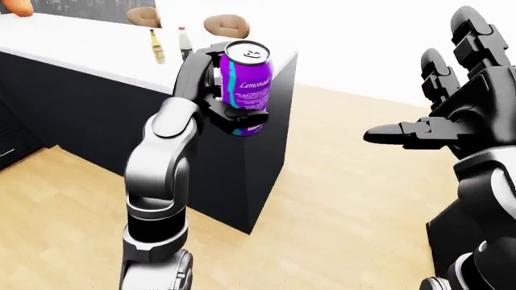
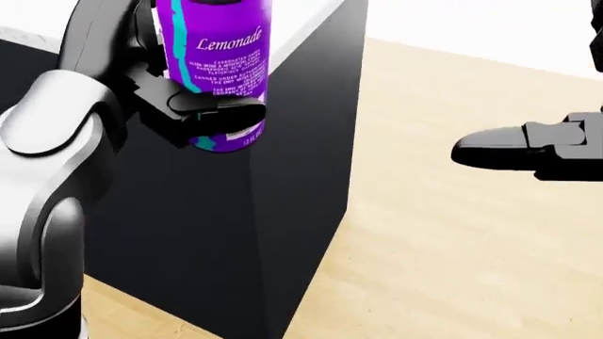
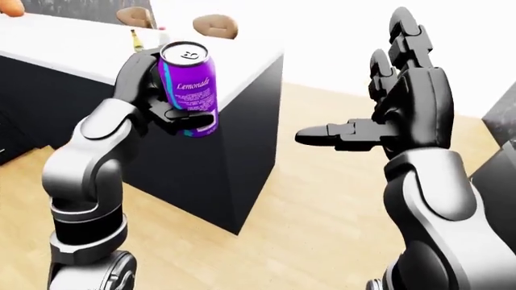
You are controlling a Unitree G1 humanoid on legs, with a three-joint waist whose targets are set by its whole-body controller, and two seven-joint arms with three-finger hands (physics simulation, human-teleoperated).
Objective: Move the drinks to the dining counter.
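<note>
A purple Lemonade can [image 1: 246,84] stands upright in my left hand [image 1: 234,112], whose fingers close round its lower half. I hold it in the air by the near corner of the white-topped, black-sided dining counter [image 1: 89,45]. The head view shows the can [image 2: 215,67] close up with a black finger [image 2: 217,109] across it. My right hand [image 3: 379,115] is raised at the right, open, fingers spread upward and thumb pointing left, holding nothing. Two small bottles [image 1: 167,45] stand on the counter top behind the can.
Two round brown stools [image 1: 225,25] show beyond the counter at the top. Light wooden floor [image 1: 339,199] lies right of the counter and below it. A dark cabinet edge [image 3: 504,109] stands at the far right. An orange object [image 1: 16,6] sits at the top left.
</note>
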